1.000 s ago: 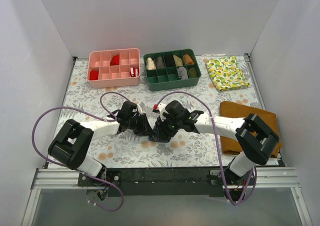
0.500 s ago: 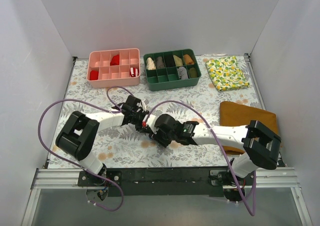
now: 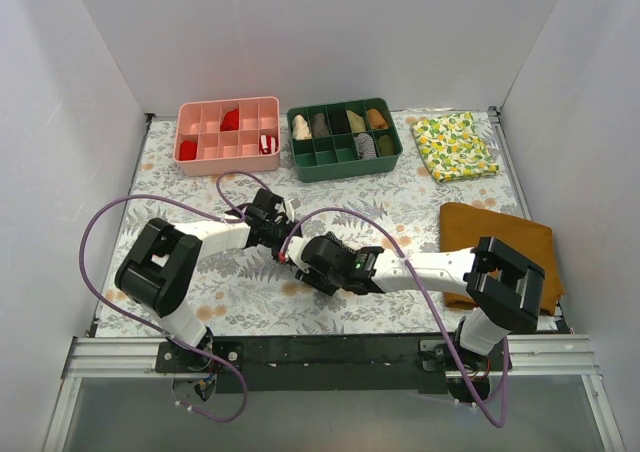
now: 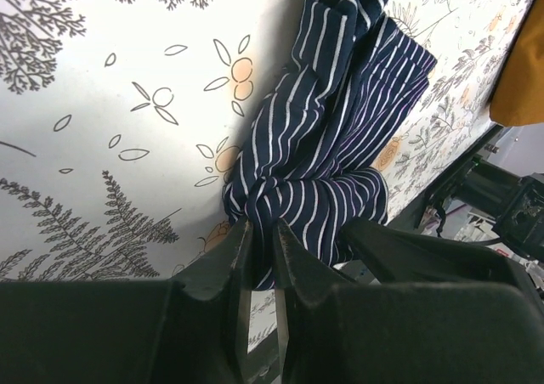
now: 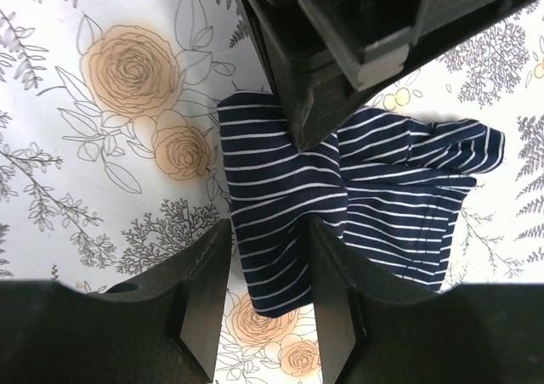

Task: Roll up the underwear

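Navy stripes: the underwear [image 4: 331, 146] lay bunched midway across the floral table [image 3: 200, 294]. The left gripper [image 4: 262, 228] pinched its edge, jaws almost together. The right gripper [image 5: 269, 231] straddled it half-spread; gripping or not, I couldn't tell.

Bright diffuse lt, soft shadows

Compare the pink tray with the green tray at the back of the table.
The pink tray is pale pink; the green tray is dark green. The pink tray holds only a few red pieces, most cells bare; the green tray holds rolled pieces in several colours, mostly along its back row. The pink tray sits left of the green tray. Both are rectangular and divided into cells.
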